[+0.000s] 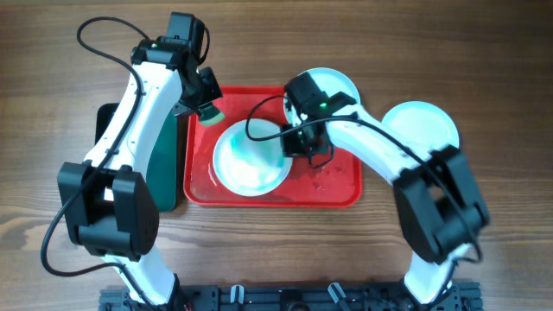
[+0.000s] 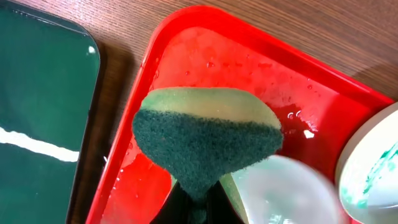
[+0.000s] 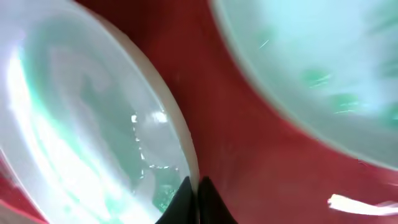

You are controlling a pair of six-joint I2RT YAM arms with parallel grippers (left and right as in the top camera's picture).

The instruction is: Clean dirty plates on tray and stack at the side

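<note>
The red tray [image 1: 333, 186] lies mid-table. One plate [image 1: 251, 160] with teal smears is held up over it, tilted. My right gripper [image 1: 295, 142] is shut on that plate's right rim; the right wrist view shows the jaws [image 3: 194, 190] pinching the rim of the plate [image 3: 81, 137] over the tray floor [image 3: 236, 143]. A second plate [image 1: 335, 85] lies at the tray's back right corner and shows in the right wrist view [image 3: 311, 62]. A third plate [image 1: 423, 125] lies on the table to the right. My left gripper [image 1: 207, 99] is shut on a green-and-yellow sponge [image 2: 205, 143], above the tray's back left corner.
A dark green tray [image 1: 168, 164] with a black rim lies left of the red tray, and shows in the left wrist view [image 2: 37, 93]. Water drops lie on the red tray floor [image 2: 205, 56]. The wooden table [image 1: 501, 52] surrounds everything.
</note>
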